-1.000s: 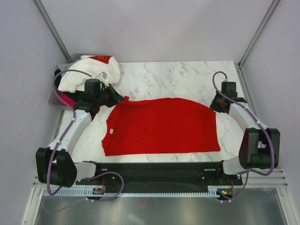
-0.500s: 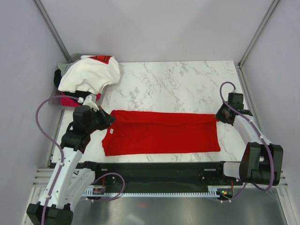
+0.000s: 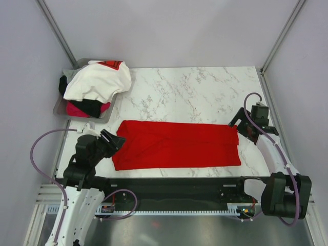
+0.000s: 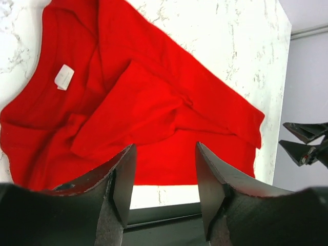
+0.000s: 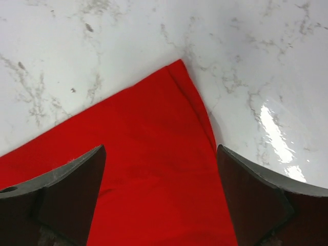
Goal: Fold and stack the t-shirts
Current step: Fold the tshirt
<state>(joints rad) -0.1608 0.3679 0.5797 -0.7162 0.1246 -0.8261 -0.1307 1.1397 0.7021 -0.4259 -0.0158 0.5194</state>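
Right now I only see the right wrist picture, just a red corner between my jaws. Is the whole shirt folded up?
Observer: Only partly. The red t-shirt lies as one long band across the table.
Operator: Is the other arm holding it?
Observer: No. The left jaws stand open at the collar end, holding nothing.
Operator: Where are the other shirts?
Observer: Heaped in the grey tray at the far left corner, the white t-shirt on top.
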